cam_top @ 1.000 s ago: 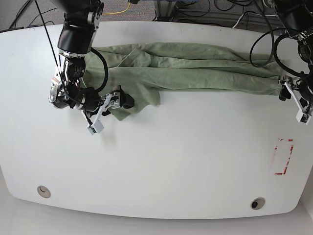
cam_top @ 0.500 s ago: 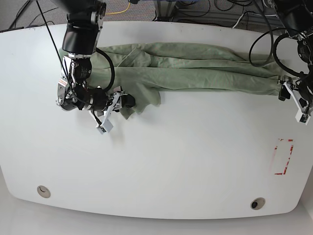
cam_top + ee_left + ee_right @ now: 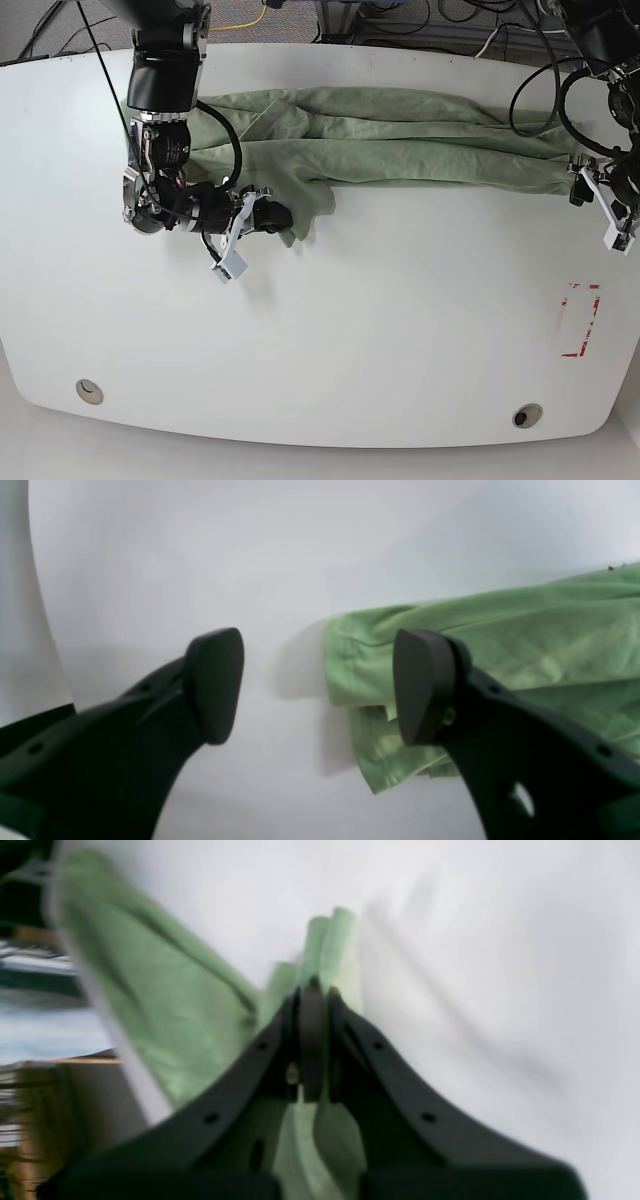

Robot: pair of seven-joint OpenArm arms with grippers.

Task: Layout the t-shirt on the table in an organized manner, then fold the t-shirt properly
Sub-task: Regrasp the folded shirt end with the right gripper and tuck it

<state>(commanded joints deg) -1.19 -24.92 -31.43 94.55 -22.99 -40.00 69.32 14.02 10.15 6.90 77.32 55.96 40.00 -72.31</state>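
right jaws (image 3: 268, 214) pinched on t-shirt (image 3: 400, 135) flap, dragged inward vs 1 s ago | left jaws (image 3: 320, 685) wide apart, empty, hem just beyond | shirt bunched along far bench (image 3: 380, 330) | layout unfinished

Right gripper (image 3: 312, 990) low over the table (image 3: 350, 330), jaws pinched tight on the shirt (image 3: 400, 140), arm bent sharply. Left gripper (image 3: 317, 685) at the shirt's end, jaws spread wide, holding nothing.

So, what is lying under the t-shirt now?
Under the t-shirt lies only the white table. The part it covers is hidden. The right gripper is shut on its edge.
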